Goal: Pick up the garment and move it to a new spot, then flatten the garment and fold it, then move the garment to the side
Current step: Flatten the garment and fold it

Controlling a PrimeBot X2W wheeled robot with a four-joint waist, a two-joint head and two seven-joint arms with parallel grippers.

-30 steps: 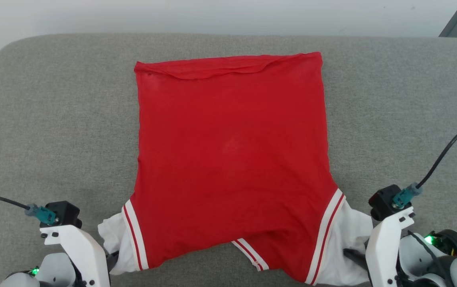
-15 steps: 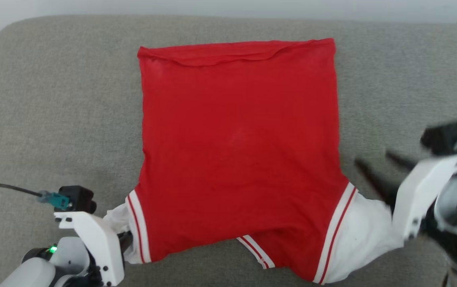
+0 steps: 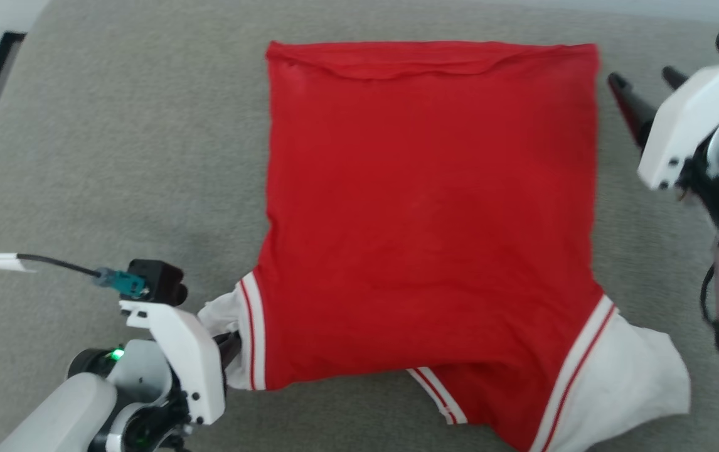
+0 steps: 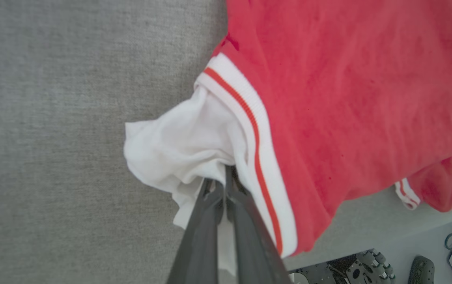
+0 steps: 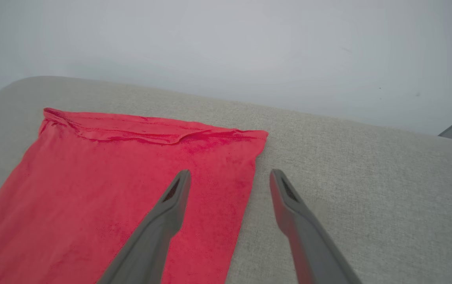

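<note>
Garment (image 3: 428,207) lies spread on grey cushion (image 3: 115,157), left claw (image 4: 225,173) pinching its white sleeve (image 4: 178,146).

Tips of left fingers (image 4: 198,244) in view on garment (image 4: 348,98).

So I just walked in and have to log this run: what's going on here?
The robot is handling a red jersey shirt with white sleeves, spread on a grey padded surface. Its left claw is shut on the white sleeve at the near left. Its right claw hangs open and empty near the shirt's far right corner.
</note>
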